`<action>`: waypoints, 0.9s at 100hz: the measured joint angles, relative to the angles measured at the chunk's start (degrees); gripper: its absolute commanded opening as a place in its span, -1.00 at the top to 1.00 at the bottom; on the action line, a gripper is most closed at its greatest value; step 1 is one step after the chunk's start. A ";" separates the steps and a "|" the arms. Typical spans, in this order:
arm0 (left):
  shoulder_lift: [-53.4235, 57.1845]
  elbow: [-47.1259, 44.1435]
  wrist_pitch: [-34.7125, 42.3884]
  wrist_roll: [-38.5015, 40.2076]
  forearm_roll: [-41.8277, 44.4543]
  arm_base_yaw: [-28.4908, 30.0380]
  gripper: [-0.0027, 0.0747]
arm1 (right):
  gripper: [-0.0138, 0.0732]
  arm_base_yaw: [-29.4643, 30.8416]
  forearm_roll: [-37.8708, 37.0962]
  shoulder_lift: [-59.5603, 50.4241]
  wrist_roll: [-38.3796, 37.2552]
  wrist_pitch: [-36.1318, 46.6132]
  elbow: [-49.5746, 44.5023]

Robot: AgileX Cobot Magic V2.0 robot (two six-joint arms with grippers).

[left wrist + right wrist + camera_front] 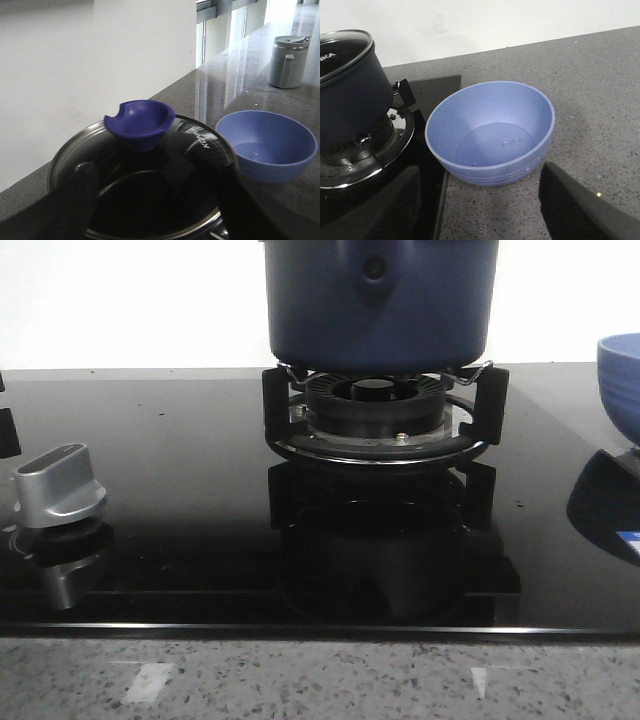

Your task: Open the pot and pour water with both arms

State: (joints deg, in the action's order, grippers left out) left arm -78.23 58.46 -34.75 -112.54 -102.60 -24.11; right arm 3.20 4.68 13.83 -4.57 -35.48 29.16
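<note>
Front view showing the pot (378, 302) sitting on the burner grate (380, 415) of a glossy black cooktop (200, 490), handle mount with round rivet facing the camera, silver knob (60, 483) off toward the left arm's side, lighter blue bowl (622, 390) peeking in at the right edge. Left wrist view looking down from the left tool (155, 210), fingers (70, 205) spread wide apart and gripping nothing, hanging directly above the glass lid (200, 142) closing the pot, blue cup-shaped lid knob (141, 121) lying just ahead of the fingertips, midway between them; bowl sitting beyond the pot on the speckled grey bench (240, 75), grey lidded canister (288, 61) standing well apart, farther along. Right wrist view showing the right tool (480, 210) likewise splayed open and empty, hovering just short of the bowl (490, 132), a little water pooling inside; pot resting on the burner off to one side of this tool, lid on.
</note>
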 measured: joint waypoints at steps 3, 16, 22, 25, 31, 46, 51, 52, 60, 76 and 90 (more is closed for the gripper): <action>-0.45 0.32 -0.83 0.04 -0.01 0.44 -0.29 | -0.37 0.00 0.00 0.00 0.00 0.00 0.00; -2.71 2.37 -3.05 0.13 0.12 0.61 -0.43 | -0.37 0.00 0.00 0.00 0.00 0.00 0.00; -3.68 3.39 -3.30 0.13 0.12 0.38 -0.43 | -0.37 0.00 0.00 0.00 0.00 0.00 0.00; -4.31 3.81 -3.38 0.13 0.27 0.38 -0.43 | -0.37 0.00 0.00 0.00 0.00 0.00 0.00; -5.33 4.57 -3.42 0.13 0.26 0.38 -0.43 | -0.37 0.00 0.00 0.00 0.00 0.00 0.00; -8.20 6.81 -3.51 0.13 0.26 0.38 -0.43 | -0.37 0.00 0.00 0.00 0.00 0.00 0.00; -9.01 7.64 -3.64 0.17 0.26 0.38 -0.43 | -0.37 0.00 0.00 0.00 0.00 0.00 0.00; -9.13 7.75 -3.64 0.17 0.26 0.38 -0.43 | -0.37 0.00 0.00 0.00 0.00 0.00 0.00; -10.55 9.23 -4.11 0.17 0.26 0.38 -0.43 | -0.37 0.00 0.00 0.00 0.00 0.00 0.00; -13.50 11.37 -5.56 0.17 0.26 0.38 -0.43 | -0.37 0.00 0.00 0.00 0.00 0.00 0.00; -15.15 12.28 -6.39 0.17 0.26 0.38 -0.43 | -0.37 0.00 0.00 0.00 0.00 0.00 0.00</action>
State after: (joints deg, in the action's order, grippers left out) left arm -93.37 70.74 -41.14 -112.37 -102.34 -23.73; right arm 3.20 4.68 13.83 -4.57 -35.48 29.16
